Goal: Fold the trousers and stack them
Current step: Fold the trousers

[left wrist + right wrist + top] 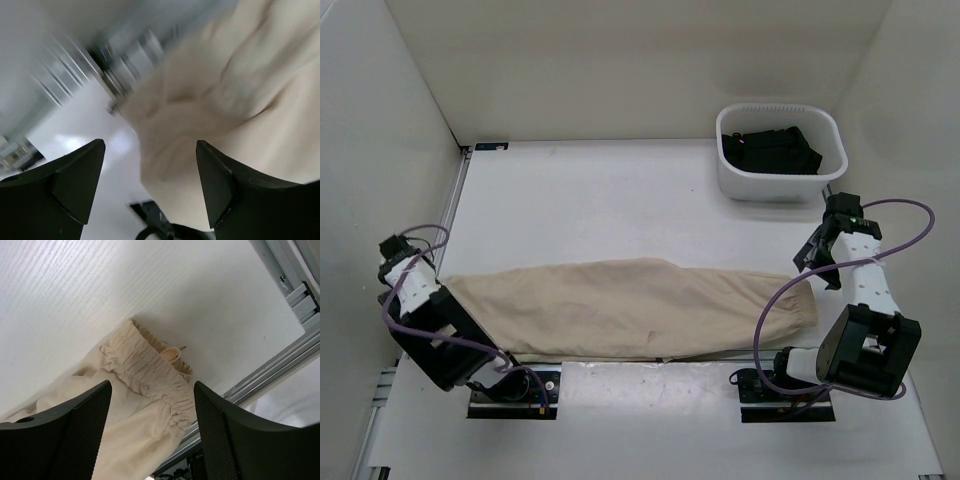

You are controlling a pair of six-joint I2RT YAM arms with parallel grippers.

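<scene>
Trousers point(620, 305) lie stretched along the near edge, seemingly leg laid on leg. Left gripper point(150, 150) hangs over the left end, fingers wide apart. Right gripper point(152, 390) is spread above the gathered end point(150, 375). Next, I reckon: pinch an end and fold across.

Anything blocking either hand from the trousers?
Nothing visible. The left hand and right hand are both open, each facing one end of the trousers with no object between. The white bin of black garments sits far right, off both paths.
</scene>
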